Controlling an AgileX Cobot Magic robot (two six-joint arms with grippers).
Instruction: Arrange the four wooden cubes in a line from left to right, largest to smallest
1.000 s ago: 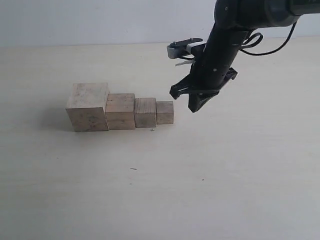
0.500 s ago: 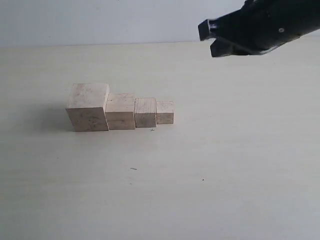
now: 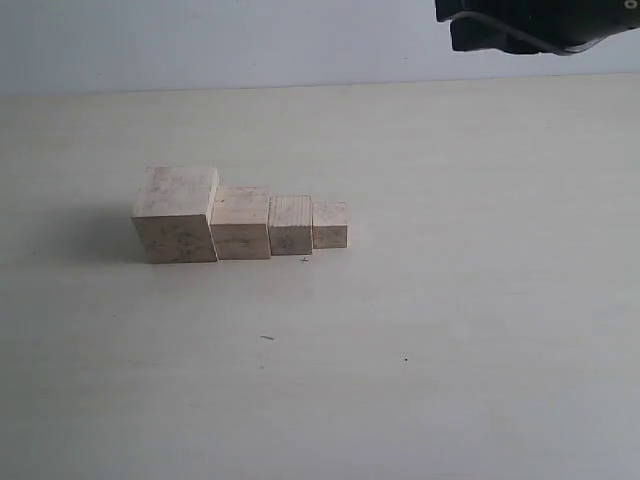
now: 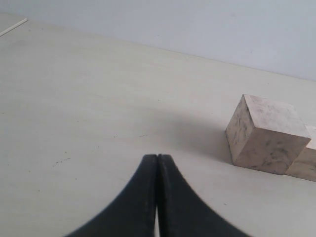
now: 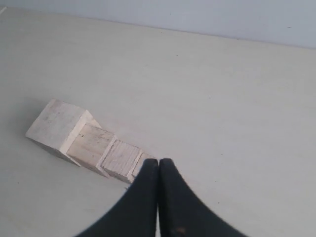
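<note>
Left of the middle of the surface (image 3: 450,320), in the exterior view, the four wooden cubes stand in one row. The largest cube (image 3: 176,213) is at the left end, then come the second cube (image 3: 241,222), the third cube (image 3: 290,224) and the smallest cube (image 3: 330,224). Each touches its neighbour, and the front faces lie close to one line. I judge the order right and the task at or near its end.

The jaws of the right arm (image 3: 520,25) are pressed together with nothing between them, up at the top right of that view and well apart from the row. In the left wrist view the left fingers (image 4: 143,207) are also pressed together and empty, with the largest cube near but untouched.

What I want now is a clean exit. I'd hold both arms away from the row and avoid sweeping over the small end, where I expect a light brush would shift the smallest cube.
</note>
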